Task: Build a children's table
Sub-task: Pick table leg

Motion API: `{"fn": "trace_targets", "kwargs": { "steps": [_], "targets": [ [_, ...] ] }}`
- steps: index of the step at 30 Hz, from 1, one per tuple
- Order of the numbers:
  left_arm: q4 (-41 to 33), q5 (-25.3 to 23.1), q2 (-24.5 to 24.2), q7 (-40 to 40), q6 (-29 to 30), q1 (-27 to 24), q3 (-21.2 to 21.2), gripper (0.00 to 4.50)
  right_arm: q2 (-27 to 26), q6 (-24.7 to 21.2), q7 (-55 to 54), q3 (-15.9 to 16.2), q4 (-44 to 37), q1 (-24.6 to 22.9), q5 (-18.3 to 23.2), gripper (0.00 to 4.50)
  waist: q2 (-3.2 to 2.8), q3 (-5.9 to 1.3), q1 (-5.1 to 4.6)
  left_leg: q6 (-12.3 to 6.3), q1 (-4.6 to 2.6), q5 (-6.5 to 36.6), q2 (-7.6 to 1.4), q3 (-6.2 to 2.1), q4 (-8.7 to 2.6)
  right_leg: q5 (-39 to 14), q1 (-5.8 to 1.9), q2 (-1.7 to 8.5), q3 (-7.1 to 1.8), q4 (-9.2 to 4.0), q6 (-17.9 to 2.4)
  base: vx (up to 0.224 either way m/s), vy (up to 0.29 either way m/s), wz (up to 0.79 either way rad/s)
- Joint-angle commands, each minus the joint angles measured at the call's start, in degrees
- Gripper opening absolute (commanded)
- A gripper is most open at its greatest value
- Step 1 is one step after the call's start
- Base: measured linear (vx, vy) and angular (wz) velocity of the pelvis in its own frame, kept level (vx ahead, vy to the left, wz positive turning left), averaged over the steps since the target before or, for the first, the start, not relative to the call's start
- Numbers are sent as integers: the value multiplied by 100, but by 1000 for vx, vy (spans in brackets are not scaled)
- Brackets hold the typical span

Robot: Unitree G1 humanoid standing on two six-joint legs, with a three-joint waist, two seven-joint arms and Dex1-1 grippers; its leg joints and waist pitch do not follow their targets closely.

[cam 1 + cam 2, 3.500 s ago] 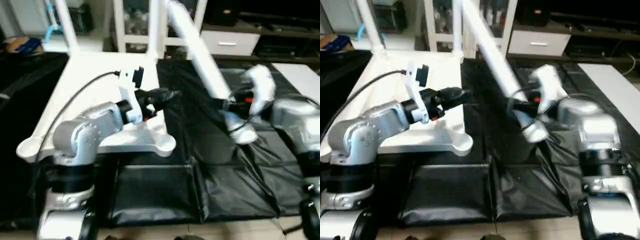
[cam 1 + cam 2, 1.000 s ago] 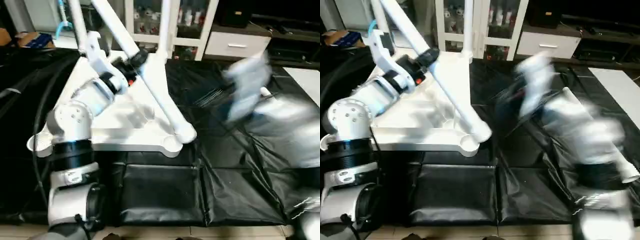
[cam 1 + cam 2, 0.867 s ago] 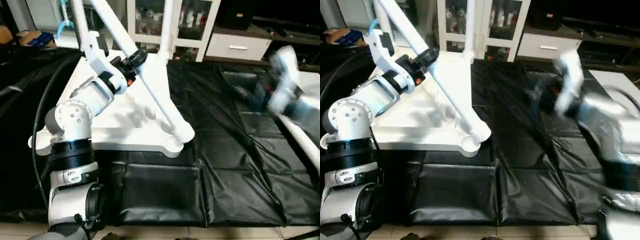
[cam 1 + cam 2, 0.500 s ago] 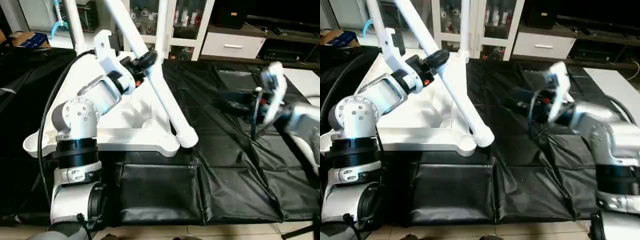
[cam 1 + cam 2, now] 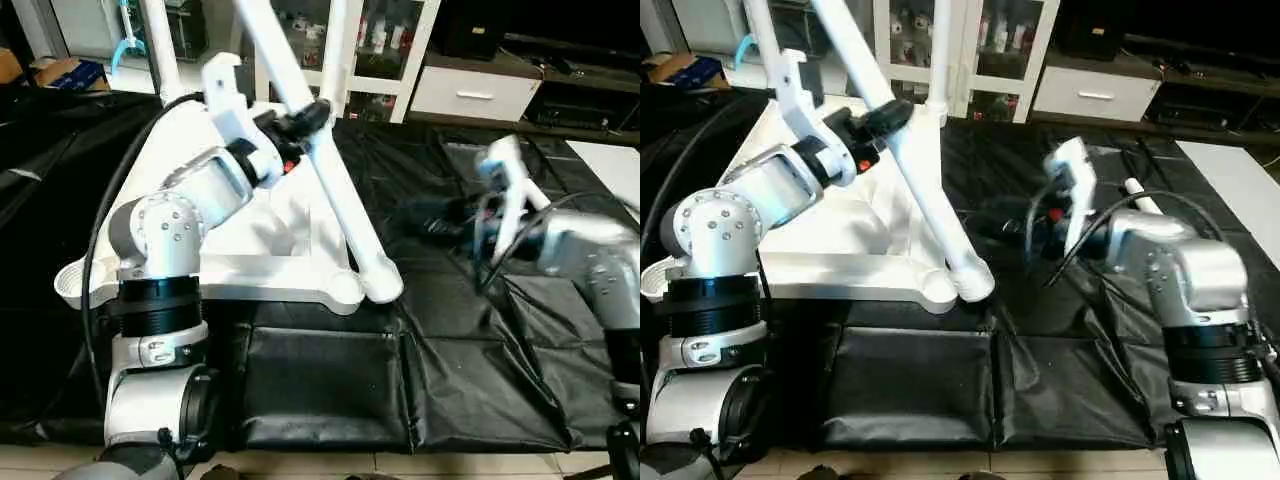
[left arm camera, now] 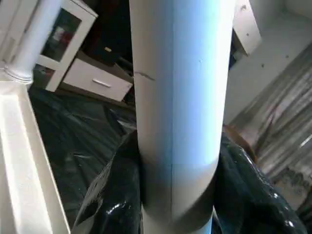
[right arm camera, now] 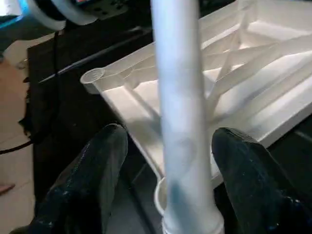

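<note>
1. Black fingers of the left gripper (image 5: 305, 118) are clamped round a white leg (image 5: 330, 190) partway up it. The leg slants from far-left and high down to its threaded end (image 5: 383, 288), which is just right of the top's near-right socket (image 5: 343, 290) and not yet in it.
2. The right gripper (image 7: 168, 161) is spread, its fingers still short of the leg's lower part, which is in line with the gap between them.
3. The top (image 5: 180, 200) lies ribs-up on the black sheet (image 5: 440, 340); two legs (image 5: 335, 45) already stand at its far corners.
4. The leg looks like a light, stiff, smooth plastic tube, likely slippery and top-heavy when held high. A second hold near the threaded end should steer it best.
</note>
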State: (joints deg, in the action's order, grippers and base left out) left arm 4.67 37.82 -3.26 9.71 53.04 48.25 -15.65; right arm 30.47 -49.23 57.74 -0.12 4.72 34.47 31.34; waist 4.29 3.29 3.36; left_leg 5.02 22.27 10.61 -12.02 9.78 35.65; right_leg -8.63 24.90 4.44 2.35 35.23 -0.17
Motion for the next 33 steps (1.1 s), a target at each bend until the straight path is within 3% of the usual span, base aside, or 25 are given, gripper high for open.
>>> {"fn": "trace_targets", "kwargs": {
  "steps": [1, 10, 11, 14, 17, 18, 22, 33],
  "targets": [
    [-150, 29, 26, 55, 50, 173, 131, 164, 40, -37, 11, 1, 19, 140, 24, 311, 29, -451, 1, -228, -73, 617, -36, 52, -364, -1251, -387, 195, -118, -382, -1006, 0, 0, 0],
    [-433, 98, -90, 325, 283, 196, 513, 164, -234, -144, -248, 177, 217, 365, -78, 311, 19, -467, -7, -215, -82, 459, -37, 57, -356, -955, -386, 190, -121, -333, -1126, 0, 0, 0],
    [-472, 116, -92, 357, 311, 204, 554, 164, -238, -171, -235, 231, 221, 367, -92, 311, -47, -460, 5, -195, -88, 484, -40, 47, -365, -943, -386, 194, -121, -329, -1144, 0, 0, 0],
    [-604, 74, -184, 545, 318, 214, 795, 164, -220, -245, -210, 463, 269, 366, -209, 311, -1, -453, 1, -152, -90, 588, -38, 54, -374, -999, -390, 186, -120, -349, -1119, 0, 0, 0],
    [-648, 49, -216, 594, 310, 220, 873, 164, -179, -298, -211, 569, 304, 367, -286, 311, -9, -454, -1, -79, -89, 632, -41, 49, -376, -1046, -392, 193, -124, -347, -1085, 0, 0, 0],
    [-664, 44, -237, 613, 305, 243, 882, 164, -80, -330, -207, 774, 297, 329, -454, 311, -3, -451, -1, -61, -88, 640, -37, 53, -376, -1046, -396, 190, -127, -350, -1081, 0, 0, 0],
    [-650, 20, -272, 662, 283, 296, 885, 164, 73, -207, -197, 1080, 262, 172, -718, 311, -10, -450, -2, -26, -87, 640, -33, 51, -375, -1027, -405, 191, -133, -352, -1042, 0, 0, 0],
    [-689, 105, -324, 779, 336, 338, 952, 164, 6, -42, -202, 1083, 251, 65, -701, 311, -25, -457, -12, -65, -91, 685, -37, 47, -371, -973, -403, 186, -132, -342, -1104, 0, 0, 0]
  ]
}}
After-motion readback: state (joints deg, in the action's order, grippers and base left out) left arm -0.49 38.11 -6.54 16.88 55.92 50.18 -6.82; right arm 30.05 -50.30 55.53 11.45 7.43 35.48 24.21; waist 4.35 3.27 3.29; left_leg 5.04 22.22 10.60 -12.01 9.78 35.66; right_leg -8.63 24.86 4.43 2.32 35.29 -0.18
